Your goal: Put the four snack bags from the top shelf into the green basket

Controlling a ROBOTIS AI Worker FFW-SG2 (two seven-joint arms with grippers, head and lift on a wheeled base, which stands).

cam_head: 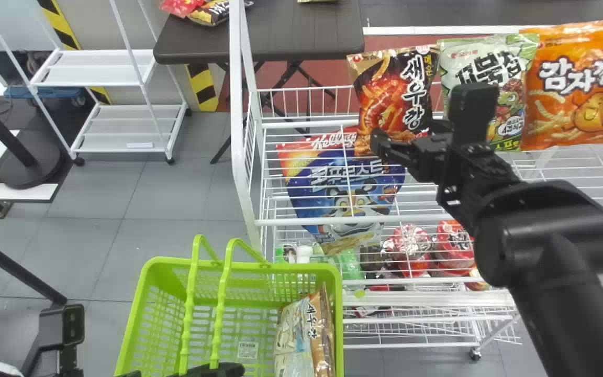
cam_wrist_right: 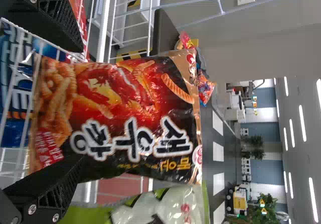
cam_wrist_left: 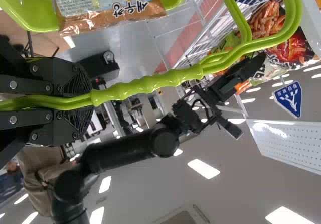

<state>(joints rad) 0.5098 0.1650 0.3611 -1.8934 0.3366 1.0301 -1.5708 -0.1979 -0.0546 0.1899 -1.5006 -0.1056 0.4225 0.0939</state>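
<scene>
In the head view my right gripper [cam_head: 404,137] is at the lower part of the black and orange shrimp snack bag [cam_head: 393,94], which stands upright on the top shelf. My right gripper [cam_wrist_right: 79,106] has its fingers spread on either side of the bag [cam_wrist_right: 135,113] in the right wrist view. To that bag's right stand a green and white bag [cam_head: 484,68] and an orange bag [cam_head: 573,89]. My left gripper [cam_head: 223,369], low in the head view, is shut on the handle [cam_wrist_left: 150,85] of the green basket [cam_head: 142,309]. A brown snack bag [cam_head: 320,335] lies inside the basket's right side.
The white wire rack [cam_head: 333,221] has a blue cereal bag [cam_head: 343,193] and red packages [cam_head: 411,246] below the top shelf. Its white post [cam_head: 238,104] rises left of the shelf. Behind are a dark table [cam_head: 291,36] and a white cart [cam_head: 97,68].
</scene>
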